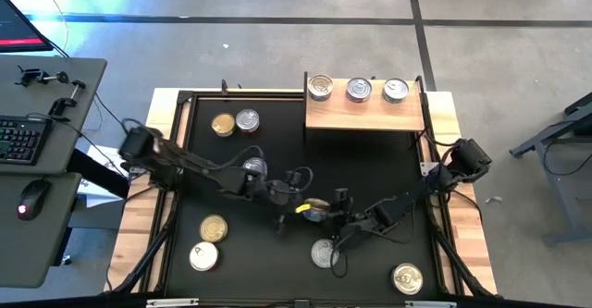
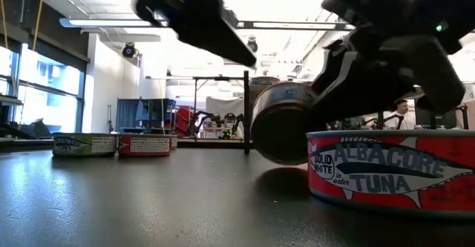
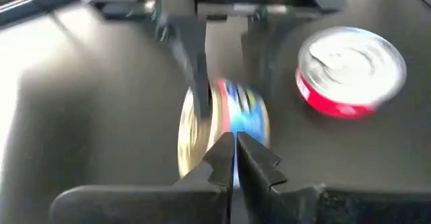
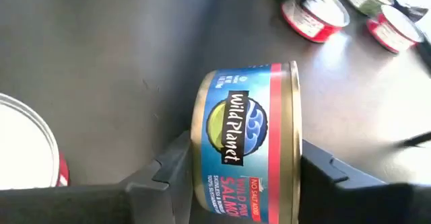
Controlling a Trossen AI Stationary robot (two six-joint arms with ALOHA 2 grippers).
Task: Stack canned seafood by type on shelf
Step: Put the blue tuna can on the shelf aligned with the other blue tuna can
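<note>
A gold-rimmed tin of canned seafood with a blue label [image 4: 246, 136] stands on edge between the fingers of my right gripper [image 1: 326, 213], near the table's middle; that gripper is shut on it. My left gripper [image 3: 234, 153] is shut just left of this tin [image 1: 314, 208], its tips close to the tin's wall. The shelf [image 1: 365, 114], a light-wood board at the table's far edge, carries three silver-topped tins [image 1: 358, 90] standing on their bases in a row. My right gripper pinches the blue tin by its two flat ends, one finger [image 4: 323, 173] beside the gold-rimmed end [image 4: 293, 136] and one on the opposite end [image 4: 199, 143]. The fingers slant down from the table's right. The tin [image 2: 282, 124] hangs tilted on edge, clear of the table. My left gripper's shut tips stand at the tin's wall; I cannot tell whether they touch it.
Loose tins lie about the black table: a red silver-topped one [image 1: 324, 252] just near of the grippers, a gold one [image 1: 407, 277] near right, two [image 1: 214, 227] [image 1: 203, 256] near left, two [image 1: 223, 124] [image 1: 247, 119] far left, one [image 1: 253, 167] by the left arm.
</note>
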